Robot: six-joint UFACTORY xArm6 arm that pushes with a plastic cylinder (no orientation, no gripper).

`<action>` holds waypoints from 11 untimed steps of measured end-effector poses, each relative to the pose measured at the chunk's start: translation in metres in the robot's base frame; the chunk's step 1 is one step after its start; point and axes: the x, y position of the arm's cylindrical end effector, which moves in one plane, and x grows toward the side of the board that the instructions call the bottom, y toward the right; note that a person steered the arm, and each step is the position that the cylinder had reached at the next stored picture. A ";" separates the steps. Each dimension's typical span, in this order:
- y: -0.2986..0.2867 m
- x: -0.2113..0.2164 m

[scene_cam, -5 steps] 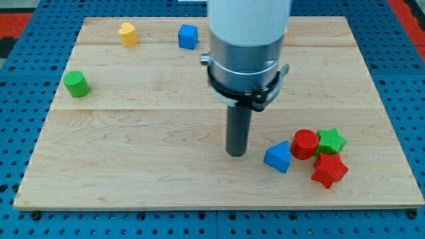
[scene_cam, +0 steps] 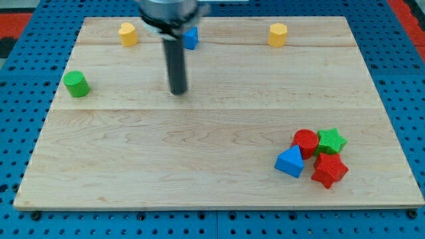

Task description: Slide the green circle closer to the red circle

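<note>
The green circle (scene_cam: pixel 76 84) sits near the board's left edge, upper part. The red circle (scene_cam: pixel 306 142) sits at the lower right, in a cluster with a green star (scene_cam: pixel 331 141), a red star (scene_cam: pixel 329 170) and a blue triangle-like block (scene_cam: pixel 290 162). My tip (scene_cam: pixel 178 91) rests on the board in the upper middle, well to the right of the green circle and far up-left of the red circle. It touches no block.
A yellow block (scene_cam: pixel 128 34) sits at the upper left and another yellow block (scene_cam: pixel 277 34) at the upper right. A blue cube (scene_cam: pixel 192 38) sits at the top, partly behind the rod. The wooden board (scene_cam: pixel 212 192) lies on a blue pegboard.
The rod has moved up and to the left, from beside the blue triangle to the upper middle. The blue triangle now sits slightly further right and lower. The upper right yellow block is now uncovered.
</note>
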 end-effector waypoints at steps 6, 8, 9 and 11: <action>-0.129 0.039; -0.129 0.079; -0.044 0.074; 0.126 0.062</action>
